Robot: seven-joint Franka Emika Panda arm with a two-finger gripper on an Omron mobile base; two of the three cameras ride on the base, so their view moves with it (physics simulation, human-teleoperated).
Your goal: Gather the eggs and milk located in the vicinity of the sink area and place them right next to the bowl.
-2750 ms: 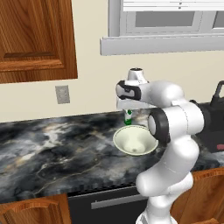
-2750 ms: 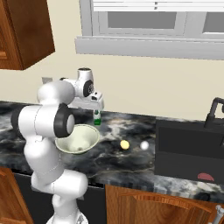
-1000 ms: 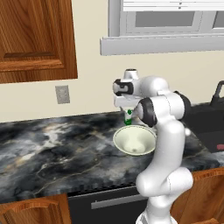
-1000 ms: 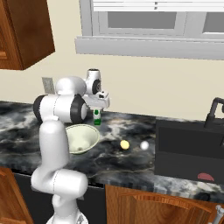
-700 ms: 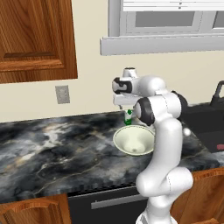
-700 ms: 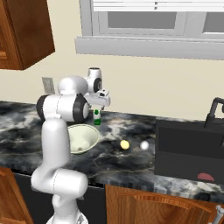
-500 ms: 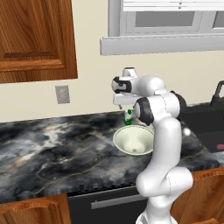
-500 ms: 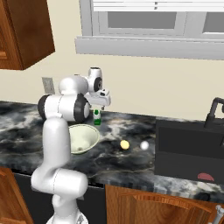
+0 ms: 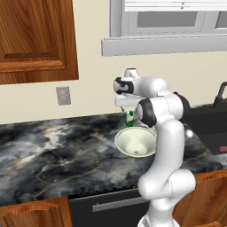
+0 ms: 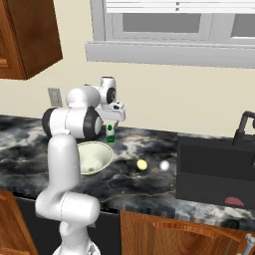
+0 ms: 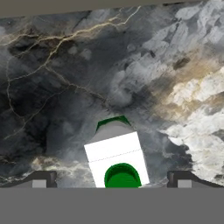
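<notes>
The hand (image 11: 112, 181) stood fully open, holding nothing, above the boxy white milk carton (image 11: 116, 161) on the veined marble bench (image 11: 52, 87).

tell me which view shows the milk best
The hand view: the milk sits close and unobstructed between the open claw's tips, its white top and green cap seen from above. The right base view shows it small, behind the bowl under the claw. In the left base view it also shows small, white and green, behind the bowl.
</notes>
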